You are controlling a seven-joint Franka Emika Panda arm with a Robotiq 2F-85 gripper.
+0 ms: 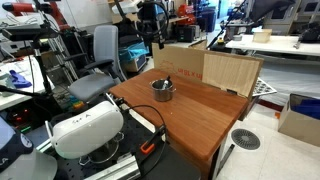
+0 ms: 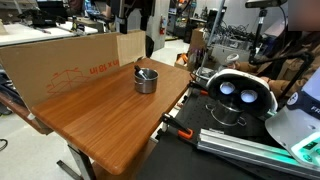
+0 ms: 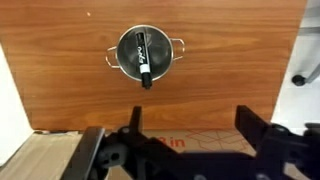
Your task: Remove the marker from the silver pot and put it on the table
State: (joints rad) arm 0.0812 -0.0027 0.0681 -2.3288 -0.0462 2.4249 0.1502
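Observation:
The silver pot (image 3: 145,52) stands on the reddish-brown table (image 3: 230,70) and shows in both exterior views (image 1: 163,89) (image 2: 146,80). The marker (image 3: 143,58) lies inside the pot, dark with a pale label. One end leans over the rim towards my gripper. My gripper (image 3: 190,115) is open and empty, its two black fingers wide apart. It hangs high above the table's back edge, well apart from the pot. I can pick the gripper out in the exterior views.
A cardboard box (image 1: 180,60) (image 2: 70,60) and a pale plywood board (image 1: 232,72) stand along the table's back edge; the box lies under my gripper (image 3: 190,145). The white robot base (image 1: 85,125) (image 2: 296,127) is beside the table. Chairs and desks stand behind.

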